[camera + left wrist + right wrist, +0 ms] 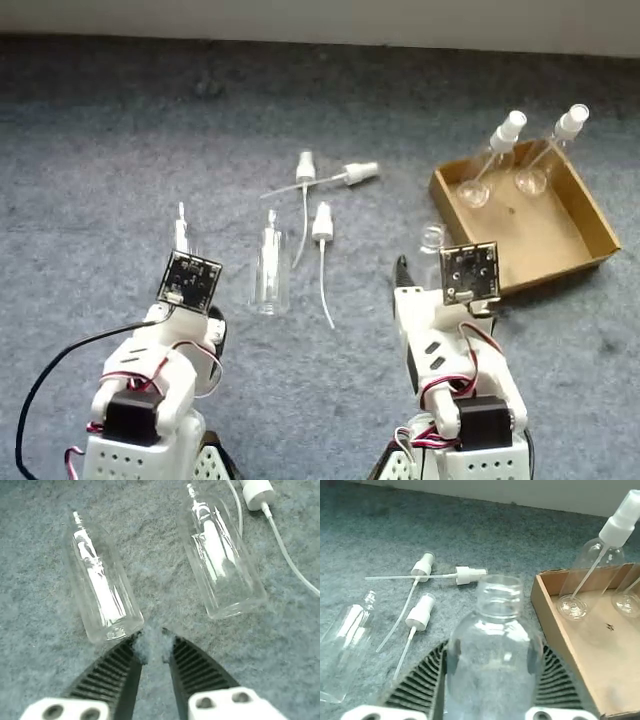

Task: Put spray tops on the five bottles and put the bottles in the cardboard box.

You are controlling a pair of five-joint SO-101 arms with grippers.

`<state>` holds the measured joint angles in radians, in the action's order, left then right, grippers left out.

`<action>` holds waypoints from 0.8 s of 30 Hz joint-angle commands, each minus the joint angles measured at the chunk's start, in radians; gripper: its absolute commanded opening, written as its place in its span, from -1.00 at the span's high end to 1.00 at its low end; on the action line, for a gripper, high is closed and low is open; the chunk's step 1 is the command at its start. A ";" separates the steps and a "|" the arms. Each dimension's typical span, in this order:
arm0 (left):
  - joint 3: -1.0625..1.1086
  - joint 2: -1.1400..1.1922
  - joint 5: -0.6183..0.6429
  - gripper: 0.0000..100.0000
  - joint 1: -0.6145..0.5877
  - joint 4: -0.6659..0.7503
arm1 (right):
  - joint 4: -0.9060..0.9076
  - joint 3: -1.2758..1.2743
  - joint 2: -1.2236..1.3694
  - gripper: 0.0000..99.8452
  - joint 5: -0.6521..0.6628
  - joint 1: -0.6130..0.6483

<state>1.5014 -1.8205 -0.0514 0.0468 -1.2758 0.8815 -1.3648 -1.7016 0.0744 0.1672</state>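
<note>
My right gripper [494, 655] is shut on a clear, uncapped bottle [495, 640], held upright beside the cardboard box [560, 250]. Two capped bottles [495, 160] [548, 155] lean in the box's far end. My left gripper [152, 645] sits low over the carpet, slightly open and holding nothing, its tips just short of the base of a lying bottle [100, 585]. A second uncapped bottle [220, 560] lies beside that one. Three loose spray tops [305, 170] [357, 175] [322, 225] with long tubes rest between the arms.
Grey carpet [120, 130] covers the table, with free room at the far left. The box's near wall [550, 615] stands close to the held bottle. One spray top's tube [290, 555] runs past the second lying bottle.
</note>
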 commanded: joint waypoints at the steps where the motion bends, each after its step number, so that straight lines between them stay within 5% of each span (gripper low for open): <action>1: -0.173 -0.004 -0.061 0.99 0.013 -0.083 | -0.067 -0.030 -0.013 0.74 -0.031 -0.012; 18: -0.782 0.880 -0.100 0.99 0.021 -0.121 | -0.305 -0.213 -0.013 0.74 -0.032 -0.007; 24: -0.918 1.099 -0.098 0.99 0.134 -0.121 | -0.455 -0.305 -0.013 0.74 -0.032 -0.007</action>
<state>0.7035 -0.8431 -0.1419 0.0852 -1.3955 0.5010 -1.6563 -1.6985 0.0514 0.1688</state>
